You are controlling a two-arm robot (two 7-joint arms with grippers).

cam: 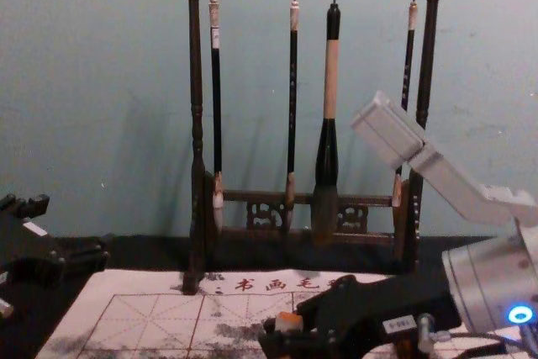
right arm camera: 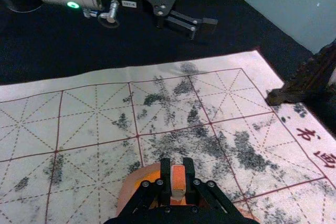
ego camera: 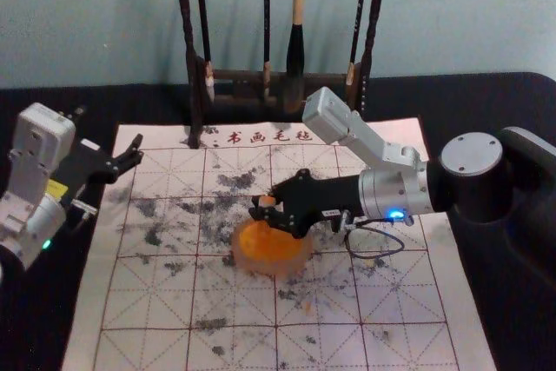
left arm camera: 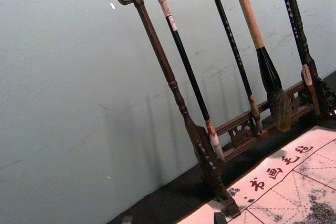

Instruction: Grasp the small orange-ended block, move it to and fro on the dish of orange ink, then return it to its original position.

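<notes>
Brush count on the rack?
4, hanging. Chest view, left to right: first slim brush far left, second slim brush near middle, thick brush beside it, third slim brush far right.

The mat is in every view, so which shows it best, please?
The head view: it looks down on most of the mat and its lettering. The right wrist view gives some grid and lettering, the chest view the far part at a low slant, the left wrist view a far portion by the rack.

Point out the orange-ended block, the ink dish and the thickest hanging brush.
Orange-ended block (right arm camera: 178,174): right wrist view, its orange part.
Ink dish (ego camera: 270,268): head view, its near rim.
Thickest brush (cam: 330,81): chest view, its pale handle section.
</notes>
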